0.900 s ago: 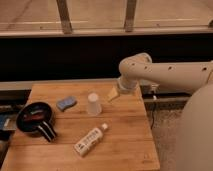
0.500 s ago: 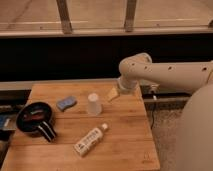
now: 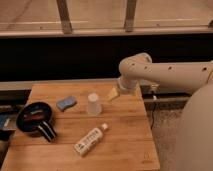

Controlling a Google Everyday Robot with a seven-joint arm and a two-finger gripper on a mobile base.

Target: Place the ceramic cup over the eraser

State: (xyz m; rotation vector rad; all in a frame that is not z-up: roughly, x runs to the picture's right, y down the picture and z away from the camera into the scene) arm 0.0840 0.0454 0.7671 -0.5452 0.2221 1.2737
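Observation:
The small white ceramic cup (image 3: 93, 104) stands on the wooden table (image 3: 125, 140), near its middle toward the back. A blue eraser (image 3: 66, 103) lies flat to the cup's left, a short gap apart. My gripper (image 3: 113, 94), with yellowish fingers, hangs just right of the cup at the end of the white arm (image 3: 165, 74) that reaches in from the right. It is open, holds nothing and is not touching the cup.
A black pan (image 3: 34, 118) with something red inside sits at the table's left edge. A white labelled bottle (image 3: 90, 140) lies on its side in front of the cup. A dark ledge and railing run behind the table.

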